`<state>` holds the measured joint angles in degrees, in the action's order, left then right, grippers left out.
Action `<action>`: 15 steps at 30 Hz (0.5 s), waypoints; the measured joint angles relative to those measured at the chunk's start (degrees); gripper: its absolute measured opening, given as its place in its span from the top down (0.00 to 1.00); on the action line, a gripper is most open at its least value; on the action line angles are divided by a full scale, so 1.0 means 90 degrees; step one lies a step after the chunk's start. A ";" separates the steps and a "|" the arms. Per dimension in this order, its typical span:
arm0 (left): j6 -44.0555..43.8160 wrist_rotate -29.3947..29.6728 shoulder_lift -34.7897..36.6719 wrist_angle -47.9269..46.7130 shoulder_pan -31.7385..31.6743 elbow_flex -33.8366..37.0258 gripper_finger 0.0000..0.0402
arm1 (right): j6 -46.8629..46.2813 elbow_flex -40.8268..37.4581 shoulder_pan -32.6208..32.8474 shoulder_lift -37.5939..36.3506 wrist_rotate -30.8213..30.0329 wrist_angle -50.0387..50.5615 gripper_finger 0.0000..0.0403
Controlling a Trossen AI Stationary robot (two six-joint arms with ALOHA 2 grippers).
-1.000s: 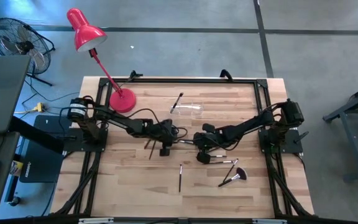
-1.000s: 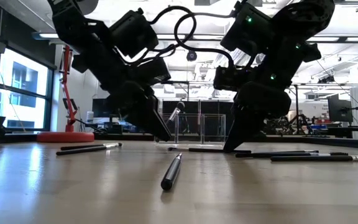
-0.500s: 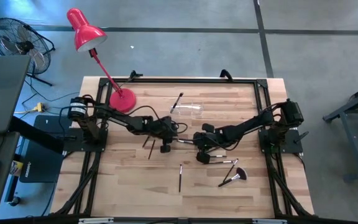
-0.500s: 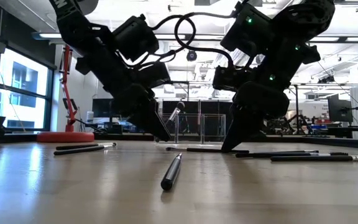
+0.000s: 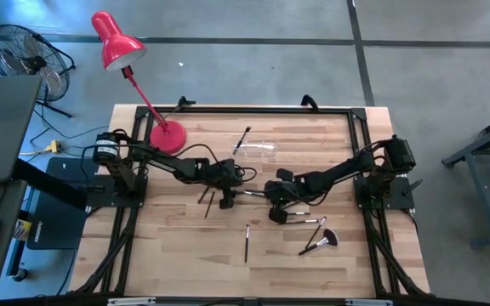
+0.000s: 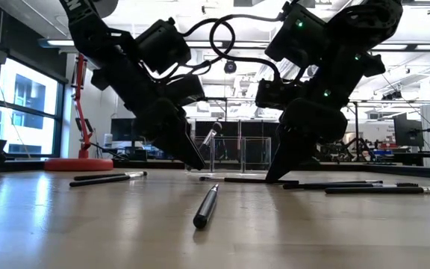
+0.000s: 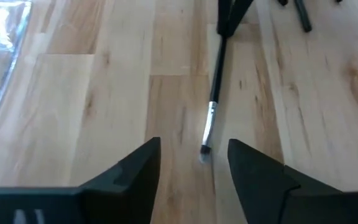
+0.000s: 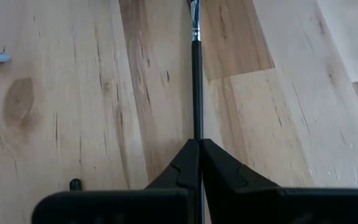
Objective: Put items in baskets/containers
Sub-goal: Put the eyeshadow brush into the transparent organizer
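A thin dark brush (image 5: 249, 194) lies on the wood mid-table, between my two grippers. My right gripper (image 8: 197, 146) is shut on it. My left gripper (image 7: 194, 158) is open; its fingers stand either side of the brush's bristle tip (image 7: 205, 148) and do not touch it. The clear holder (image 5: 260, 150) stands farther back, with one brush (image 5: 243, 136) leaning in it. More brushes lie loose: two beside my left gripper (image 5: 207, 204), one toward the near edge (image 5: 247, 242), and a fan-headed one (image 5: 320, 241) near right. My right gripper pinches the brush's dark handle (image 8: 197, 134) between its two fingers, at the end away from the bristles. The fingers slant down from the table's right side and lie roughly along the brush. The brush lies about level on or just over the wood (image 6: 252, 180), bristles toward my left gripper.
A red desk lamp's round base (image 5: 167, 136) stands at the far left, its head out over the table's edge. A black frame rims the table (image 5: 228, 109). Bare wood lies between the grippers and the holder.
My left gripper has shifted a little toward the table's far edge. My right gripper has kept still, shut on the brush.
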<state>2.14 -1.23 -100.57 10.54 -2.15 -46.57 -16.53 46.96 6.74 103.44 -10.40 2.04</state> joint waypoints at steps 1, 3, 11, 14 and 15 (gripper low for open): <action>0.0000 -0.0037 -0.0069 0.0049 0.0001 -0.0005 0.53 | 0.0002 0.0000 0.0000 0.0000 -0.0005 -0.0005 0.99; -0.0030 -0.0079 -0.0354 0.0071 0.0000 -0.0107 0.53 | 0.0002 0.0000 0.0000 0.0004 -0.0018 -0.0026 0.99; -0.0096 -0.0405 -0.0877 -0.0137 0.0002 -0.0685 0.53 | -0.0015 -0.0002 -0.0002 0.0005 -0.0007 -0.0089 0.99; -0.0013 -0.0395 -0.0882 -0.0557 0.0002 -0.0884 0.56 | -0.0015 0.0000 -0.0002 0.0005 0.0009 -0.0082 0.99; 0.0067 -0.0419 -0.0884 -0.0682 0.0000 -0.0937 0.58 | -0.0017 0.0000 -0.0002 0.0005 0.0008 -0.0083 0.99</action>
<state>2.74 -5.00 -108.53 4.40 -2.15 -55.00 -16.68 46.96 6.72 103.48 -10.33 1.30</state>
